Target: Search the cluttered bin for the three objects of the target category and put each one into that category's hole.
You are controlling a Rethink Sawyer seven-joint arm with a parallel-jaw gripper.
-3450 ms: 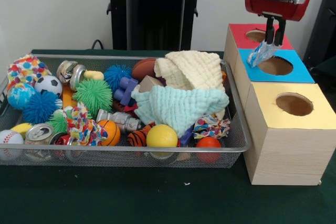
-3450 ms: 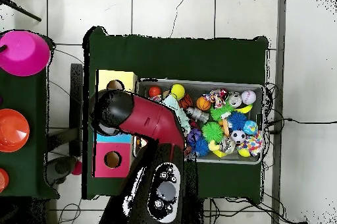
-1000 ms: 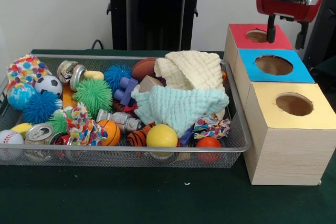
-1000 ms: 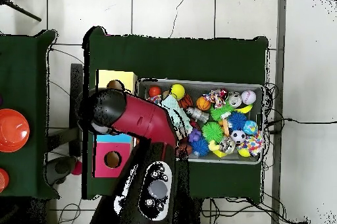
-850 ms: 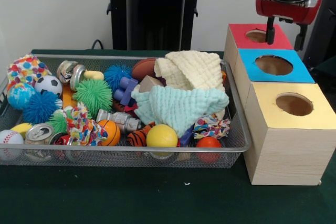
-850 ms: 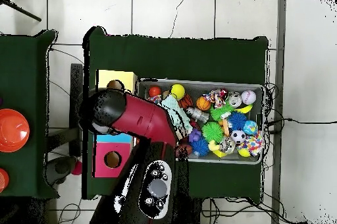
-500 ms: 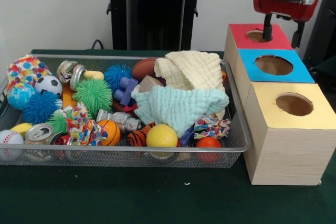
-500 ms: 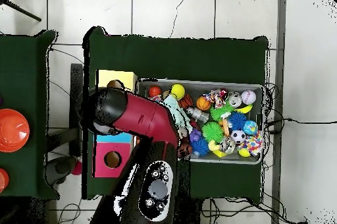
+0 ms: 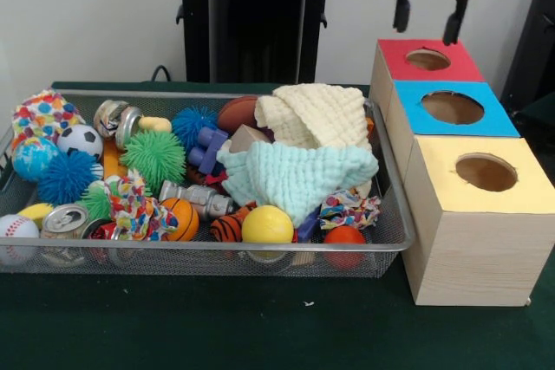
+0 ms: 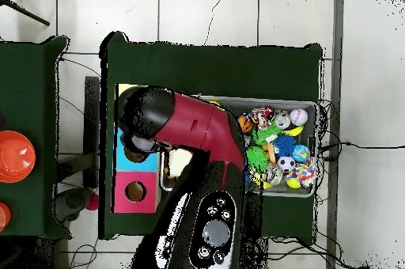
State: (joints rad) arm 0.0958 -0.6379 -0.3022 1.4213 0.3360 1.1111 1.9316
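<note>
Risen and shifted toward bin [image 9: 381, 171]: end effector [image 9: 426, 16], fingers spread wide, gripping nothing. Three holed boxes: red [image 9: 455, 61], blue [image 9: 496, 113], yellow [image 9: 525, 181]. Two cloths [image 9: 299, 149] in bin, low beside it.

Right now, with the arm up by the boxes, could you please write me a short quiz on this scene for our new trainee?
1. True or false: the hand is open and holds nothing.
2. Which lid lies nearest below the hand: A red lid, B blue lid, C yellow lid?
3. Fill in: at the wire bin's front edge, the yellow ball sits between the tiger-striped ball and a small ______ ball.

Key: 1 true. 2 B. 3 orange.
</note>
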